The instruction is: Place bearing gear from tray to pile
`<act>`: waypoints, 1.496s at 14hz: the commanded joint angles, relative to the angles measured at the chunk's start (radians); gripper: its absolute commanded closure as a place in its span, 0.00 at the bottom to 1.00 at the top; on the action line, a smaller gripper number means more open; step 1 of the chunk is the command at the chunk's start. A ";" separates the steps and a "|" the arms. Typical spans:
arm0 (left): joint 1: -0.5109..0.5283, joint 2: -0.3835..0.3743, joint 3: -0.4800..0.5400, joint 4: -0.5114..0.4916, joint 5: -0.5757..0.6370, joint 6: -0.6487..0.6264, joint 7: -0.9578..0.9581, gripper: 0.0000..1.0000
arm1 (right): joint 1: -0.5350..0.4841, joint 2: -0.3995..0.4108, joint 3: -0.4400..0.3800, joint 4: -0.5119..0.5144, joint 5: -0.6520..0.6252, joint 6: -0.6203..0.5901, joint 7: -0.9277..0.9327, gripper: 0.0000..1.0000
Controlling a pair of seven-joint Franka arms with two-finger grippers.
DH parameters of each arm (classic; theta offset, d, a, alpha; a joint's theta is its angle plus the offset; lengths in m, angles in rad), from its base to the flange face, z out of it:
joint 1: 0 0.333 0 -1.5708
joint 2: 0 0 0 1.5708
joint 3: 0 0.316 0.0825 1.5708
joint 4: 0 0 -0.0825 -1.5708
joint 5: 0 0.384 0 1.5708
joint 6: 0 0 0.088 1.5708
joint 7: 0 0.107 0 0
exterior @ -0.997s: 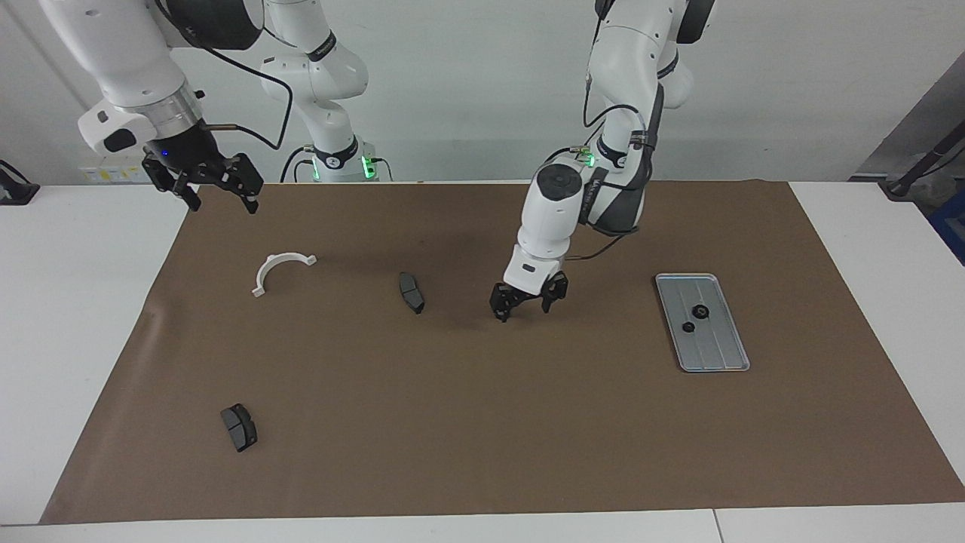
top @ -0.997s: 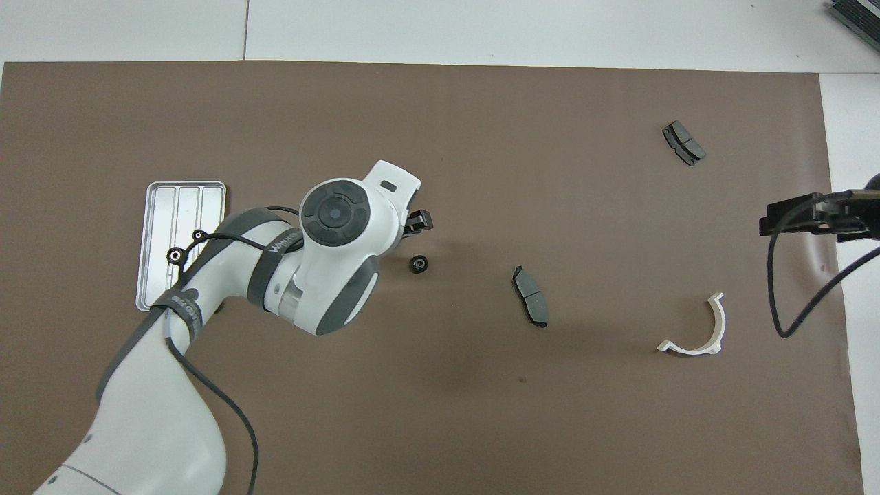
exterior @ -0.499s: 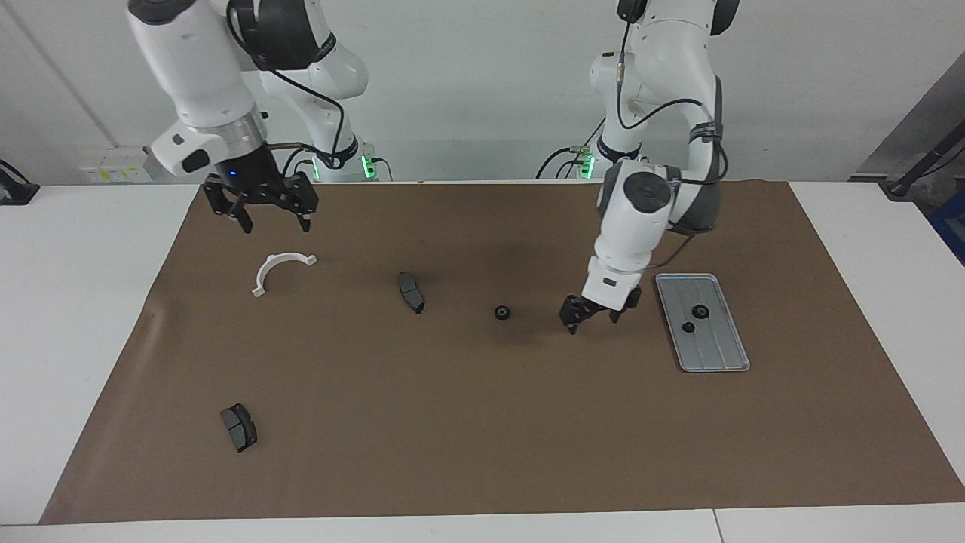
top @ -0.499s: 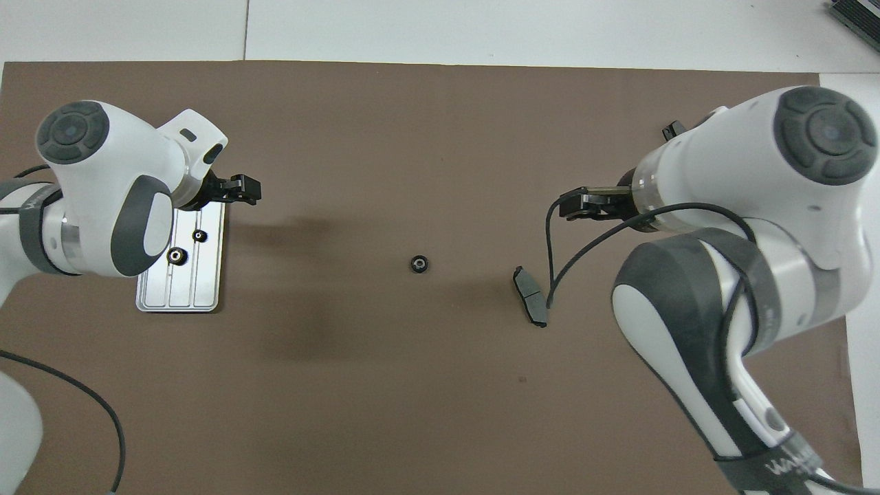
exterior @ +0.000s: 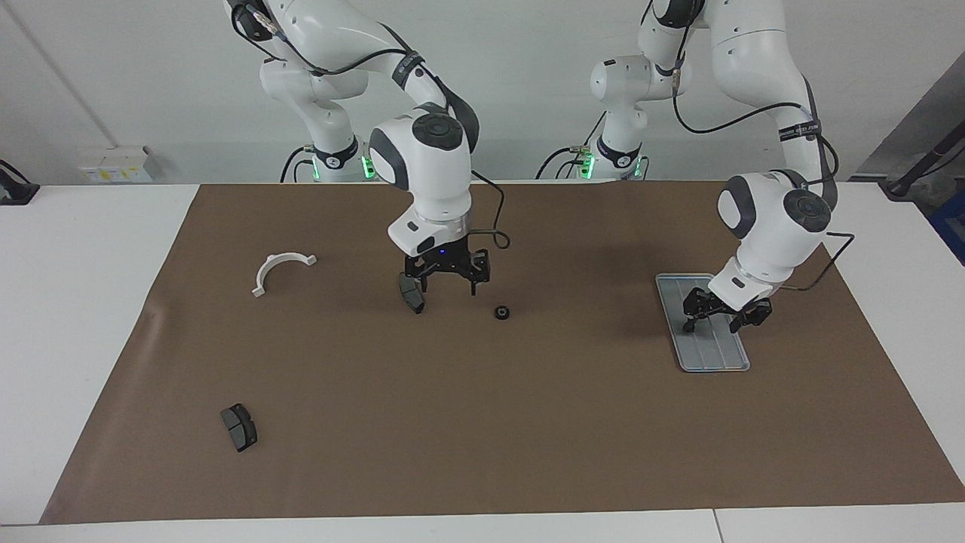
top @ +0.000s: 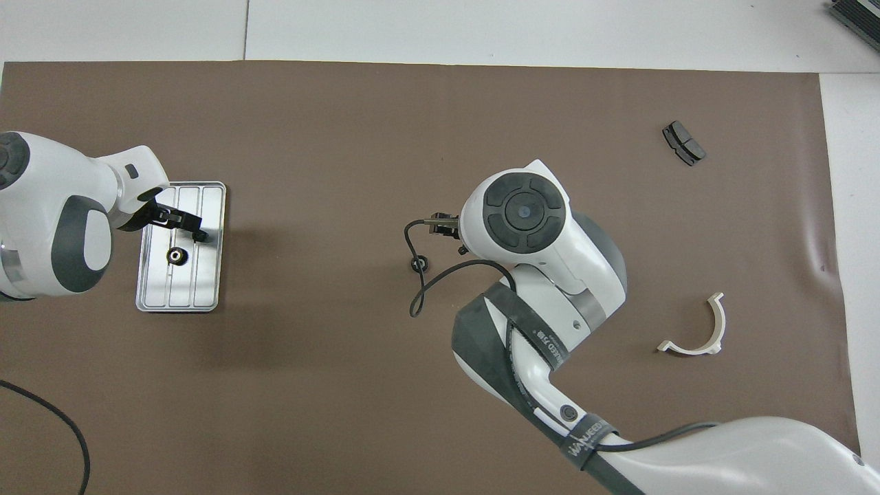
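The silver tray [exterior: 715, 354] [top: 182, 289] lies at the left arm's end of the mat. Two black bearing gears rest on it: one gear [top: 177, 256] nearer the robots and another gear [top: 201, 236] farther from them. My left gripper [exterior: 714, 324] [top: 192, 227] is low over the tray, open, with a fingertip right beside that farther gear. A third gear [exterior: 502, 311] [top: 419, 262] lies mid-mat by a dark brake pad [exterior: 412, 296]. My right gripper [exterior: 446, 280] hangs open over the mat between those two, holding nothing.
The pile's parts are scattered toward the right arm's end. They include a white half-ring bracket [exterior: 275, 261] [top: 718, 323] and a second brake pad [exterior: 239, 427] [top: 683, 143] near the mat's edge farthest from the robots. The right arm's cable [top: 412, 295] loops over the mid-mat gear.
The left gripper has moved from beside the mid-mat gear onto the tray. The right arm has swung from the bracket end to the middle of the mat, by the brake pad.
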 commanded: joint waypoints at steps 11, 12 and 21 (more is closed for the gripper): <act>-0.024 -0.044 -0.012 -0.168 0.012 0.138 0.047 0.40 | 0.059 0.270 0.105 0.022 -0.310 0.135 0.260 0.00; -0.024 -0.044 -0.012 -0.174 0.012 0.146 0.047 0.43 | 0.060 0.270 0.105 0.022 -0.310 0.126 0.260 0.00; -0.023 -0.041 -0.012 -0.162 0.012 0.135 0.050 1.00 | 0.063 0.270 0.107 -0.005 -0.309 0.123 0.251 0.38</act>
